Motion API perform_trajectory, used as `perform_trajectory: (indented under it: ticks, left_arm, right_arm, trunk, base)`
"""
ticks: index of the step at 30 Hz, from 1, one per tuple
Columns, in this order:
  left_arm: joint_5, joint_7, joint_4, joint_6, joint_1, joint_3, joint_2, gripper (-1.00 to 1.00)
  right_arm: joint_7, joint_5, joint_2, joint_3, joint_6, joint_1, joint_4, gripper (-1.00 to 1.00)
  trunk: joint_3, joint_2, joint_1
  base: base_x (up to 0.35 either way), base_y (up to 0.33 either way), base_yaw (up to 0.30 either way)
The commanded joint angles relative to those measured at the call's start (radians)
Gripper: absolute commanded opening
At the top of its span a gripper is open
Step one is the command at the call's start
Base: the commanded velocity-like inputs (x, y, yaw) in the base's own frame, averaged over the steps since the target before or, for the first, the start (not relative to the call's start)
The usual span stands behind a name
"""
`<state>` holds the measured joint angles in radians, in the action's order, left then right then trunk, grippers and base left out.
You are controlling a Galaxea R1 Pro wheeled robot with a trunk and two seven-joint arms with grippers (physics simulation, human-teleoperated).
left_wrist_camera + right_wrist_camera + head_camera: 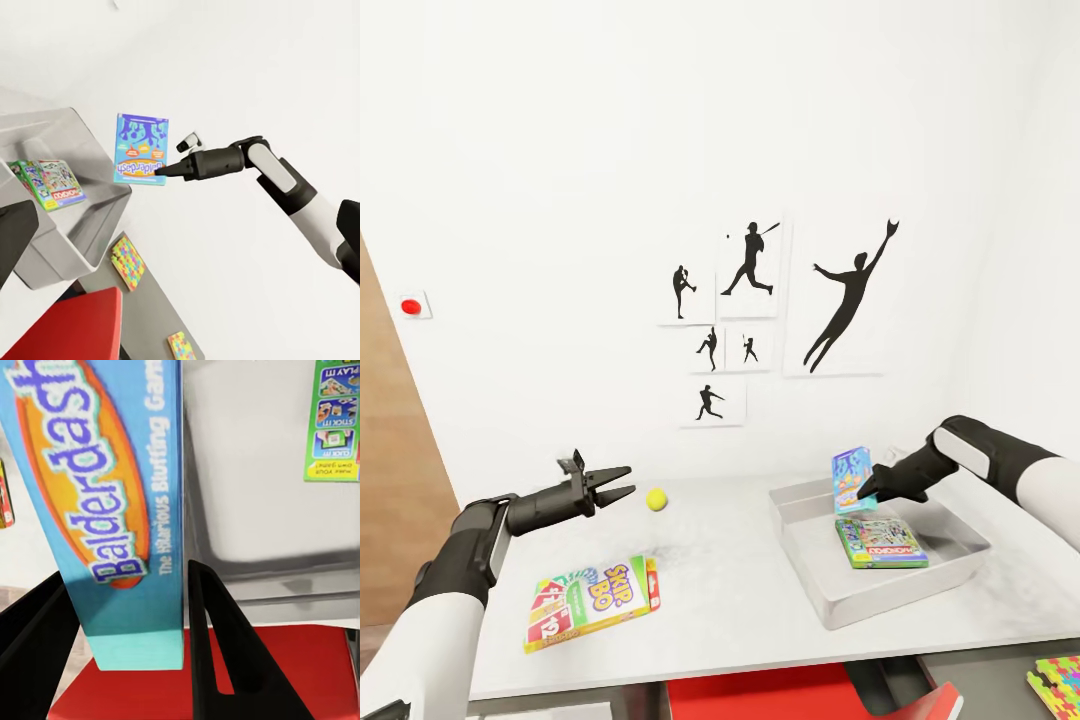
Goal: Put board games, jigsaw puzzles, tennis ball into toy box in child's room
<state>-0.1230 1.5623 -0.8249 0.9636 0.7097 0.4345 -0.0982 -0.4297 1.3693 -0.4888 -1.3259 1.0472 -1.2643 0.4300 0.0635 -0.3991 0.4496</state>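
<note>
Pale green game [880, 543] in toy box [815, 590].

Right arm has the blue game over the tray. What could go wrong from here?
The right gripper pinches only the lower edge of the upright blue board game, so it could pivot or slip. Released from here, it may land on the Monopoly box or tip over the toy box wall.

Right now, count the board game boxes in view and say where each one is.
3. The white, green and red SKIP-BO box lies on the table; the pale green multicoloured box lies in the grey tray; the small blue box hangs above the tray in the right hand.
</note>
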Motion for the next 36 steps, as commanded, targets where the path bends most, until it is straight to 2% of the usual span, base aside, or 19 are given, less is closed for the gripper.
perform_trajectory:
  ticks: [1, 12, 16, 17, 20, 24, 31, 33, 36]
  left_arm:
    - [-0.011, 0.009, -0.001, 0.010, 0.001, 0.003, 0.000, 1.00]
    - [-0.010, 0.009, -0.001, 0.010, 0.001, 0.003, 0.000, 1.00]
    - [-0.010, 0.009, -0.001, 0.010, 0.001, 0.003, -0.001, 1.00]
    - [-0.010, 0.009, -0.001, 0.010, 0.001, 0.003, -0.001, 1.00]
    - [-0.010, 0.009, -0.001, 0.010, 0.001, 0.003, -0.001, 1.00]
    - [-0.010, 0.009, -0.001, 0.010, 0.001, 0.002, -0.003, 1.00]
    - [-0.010, 0.009, -0.001, 0.010, 0.001, 0.001, -0.006, 1.00]
    - [-0.010, 0.009, -0.001, 0.010, 0.001, 0.001, -0.007, 1.00]
    - [-0.009, 0.009, -0.001, 0.010, 0.001, 0.002, -0.009, 1.00]
  right_arm:
    - [-0.009, -0.006, 0.001, -0.005, 0.000, -0.001, 0.001, -1.00]
    - [-0.018, 0.002, 0.001, 0.010, 0.000, -0.001, 0.000, -1.00]
    - [-0.077, 0.004, 0.001, 0.033, 0.000, -0.001, 0.002, -1.00]
    - [-0.129, 0.001, 0.001, 0.038, 0.000, -0.001, 0.002, -1.00]
    - [-0.221, -0.003, 0.000, 0.039, 0.000, -0.001, 0.001, -1.00]
    - [-0.304, -0.006, 0.000, 0.035, 0.000, -0.001, -0.005, -1.00]
    - [-0.329, -0.006, -0.001, 0.032, 0.000, -0.001, -0.012, -1.00]
    - [-0.329, -0.008, 0.000, 0.023, 0.000, -0.001, -0.011, -1.00]
    - [-0.330, -0.038, 0.003, -0.039, 0.000, 0.000, -0.008, -1.00]
  trunk:
    - [-0.001, -0.001, 0.000]
    - [-0.001, -0.001, 0.000]
    - [-0.001, -0.001, 0.000]
    - [-0.001, -0.001, 0.000]
    - [-0.001, -0.001, 0.000]
    - [-0.001, -0.001, 0.000]
    - [-0.001, -0.001, 0.000]
    - [-0.001, -0.001, 0.000]
    - [-0.001, -0.001, 0.000]
  base:
    - [0.000, 0.000, 0.000]
    - [0.000, 0.000, 0.000]
    - [0.000, 0.000, 0.000]
    - [0.000, 0.000, 0.000]
    - [0.000, 0.000, 0.000]
    - [0.000, 0.000, 0.000]
    - [0.000, 0.000, 0.000]
    - [0.000, 0.000, 0.000]
    - [0.000, 0.000, 0.000]
